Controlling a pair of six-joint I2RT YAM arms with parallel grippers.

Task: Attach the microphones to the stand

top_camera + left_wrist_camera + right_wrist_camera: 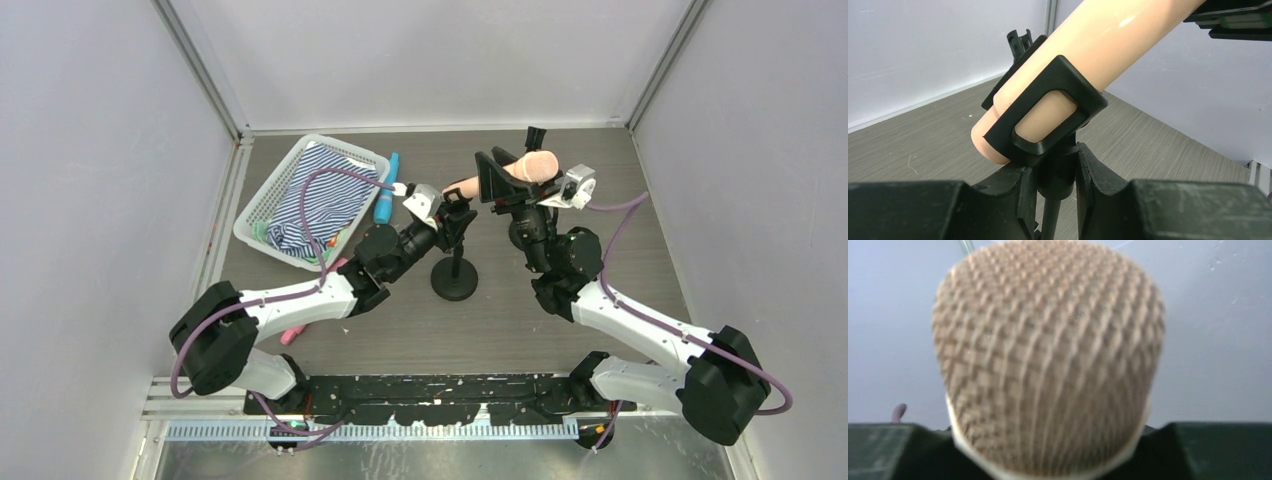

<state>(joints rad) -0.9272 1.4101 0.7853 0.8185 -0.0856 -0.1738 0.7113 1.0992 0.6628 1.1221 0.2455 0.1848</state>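
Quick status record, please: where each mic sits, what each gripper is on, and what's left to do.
peach microphone: handle end pushed through the clip, head raised
stand: upright between the arms
left gripper: shut on the stand just under the clip
right gripper: around the peach microphone's head; firm grip unclear
blue microphone: lying beside the basket
pink microphone: lying partly under the left arm
remaining: blue and pink not on the stand

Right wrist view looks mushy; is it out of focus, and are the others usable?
Right wrist view: the peach microphone fills the frame, slightly blurred, likely too close. Left wrist view: stand clip sharp, small glare spot on the handle. Top view: even light, sharp.
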